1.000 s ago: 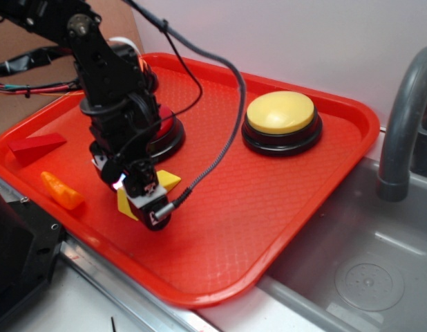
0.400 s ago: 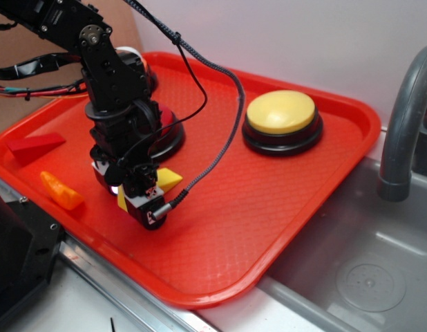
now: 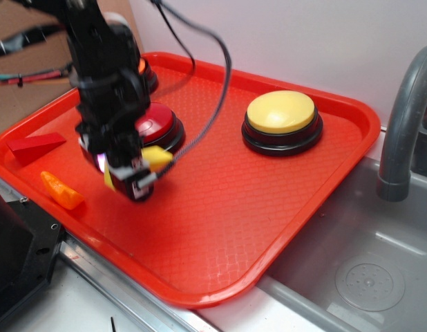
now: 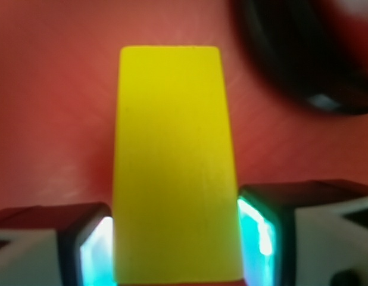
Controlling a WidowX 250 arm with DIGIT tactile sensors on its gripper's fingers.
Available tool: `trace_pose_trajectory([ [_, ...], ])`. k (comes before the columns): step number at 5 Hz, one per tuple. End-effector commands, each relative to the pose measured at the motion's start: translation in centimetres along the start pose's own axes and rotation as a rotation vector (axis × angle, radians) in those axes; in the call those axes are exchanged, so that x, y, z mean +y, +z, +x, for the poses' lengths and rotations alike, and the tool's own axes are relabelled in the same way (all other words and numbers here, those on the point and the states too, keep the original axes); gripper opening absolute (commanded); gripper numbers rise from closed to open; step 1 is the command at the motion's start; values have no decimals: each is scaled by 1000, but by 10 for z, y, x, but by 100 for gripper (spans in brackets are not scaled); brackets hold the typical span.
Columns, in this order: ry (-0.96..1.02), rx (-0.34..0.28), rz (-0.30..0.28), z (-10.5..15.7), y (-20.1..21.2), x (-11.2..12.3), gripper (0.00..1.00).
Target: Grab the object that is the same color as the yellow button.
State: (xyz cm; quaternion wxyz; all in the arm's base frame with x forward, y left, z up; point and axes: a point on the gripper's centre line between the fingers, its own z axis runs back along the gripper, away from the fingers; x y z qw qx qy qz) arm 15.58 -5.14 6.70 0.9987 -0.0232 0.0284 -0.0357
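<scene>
Wedge [image 4: 175, 161] now lifted off tray [image 3: 282, 200]; I see gripper [image 3: 134, 176] has risen, jaws clamped on it. Matches yellow button [image 3: 281, 113]; grab looks done.

Robot test bench, mock kitchen sink setup.
Grey sink basin [image 3: 369, 277] w/ faucet [image 3: 401, 117] beside a red tray [image 3: 269, 207] (cardboard backdrop [image 3: 34, 76], loose cabling [image 3: 23, 79]).

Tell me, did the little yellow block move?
Yes. The yellow block, pinched in the claw, has gone up and back, closer to the red button. The yellow button stayed put.
</scene>
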Motion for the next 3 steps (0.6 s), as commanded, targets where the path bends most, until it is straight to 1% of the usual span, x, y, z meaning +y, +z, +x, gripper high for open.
trace_pose_trajectory([
  [1,-72,-106,5,6,112,-14,0],
  [2,-75,-131,1,-6,161,-9,0],
  [3,-73,-107,16,-17,185,-5,0],
])
